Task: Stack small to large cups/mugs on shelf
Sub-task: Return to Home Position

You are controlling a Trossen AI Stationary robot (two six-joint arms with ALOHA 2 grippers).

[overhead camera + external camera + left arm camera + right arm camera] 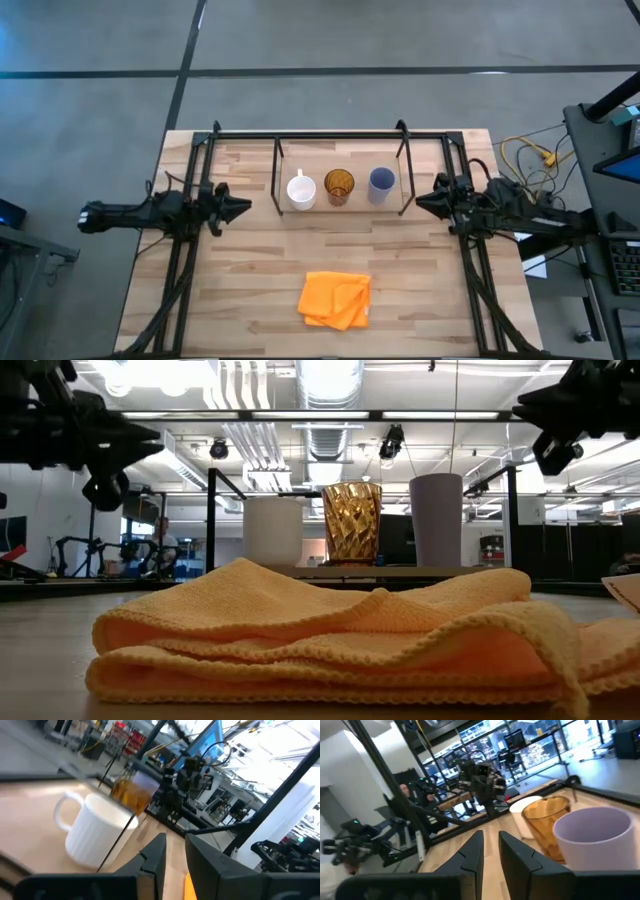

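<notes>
Three cups stand upright in a row on the low black-rod shelf (277,170) at the table's far middle: a white handled mug (301,190), an amber tumbler (339,186) and a pale lavender cup (381,183). The low view shows them on the shelf's pale board (420,572). My left gripper (245,207) hovers left of the mug, shut and empty, pointing at it; the mug (97,835) is at the left of its wrist view. My right gripper (420,203) hovers right of the lavender cup (592,845), shut and empty, pointing at it.
A folded orange cloth (336,298) lies on the table near the front middle and fills the low view's foreground (330,630). Black arm-mount frames (190,250) run along both table sides and the far edge. Bare wood lies between shelf and cloth.
</notes>
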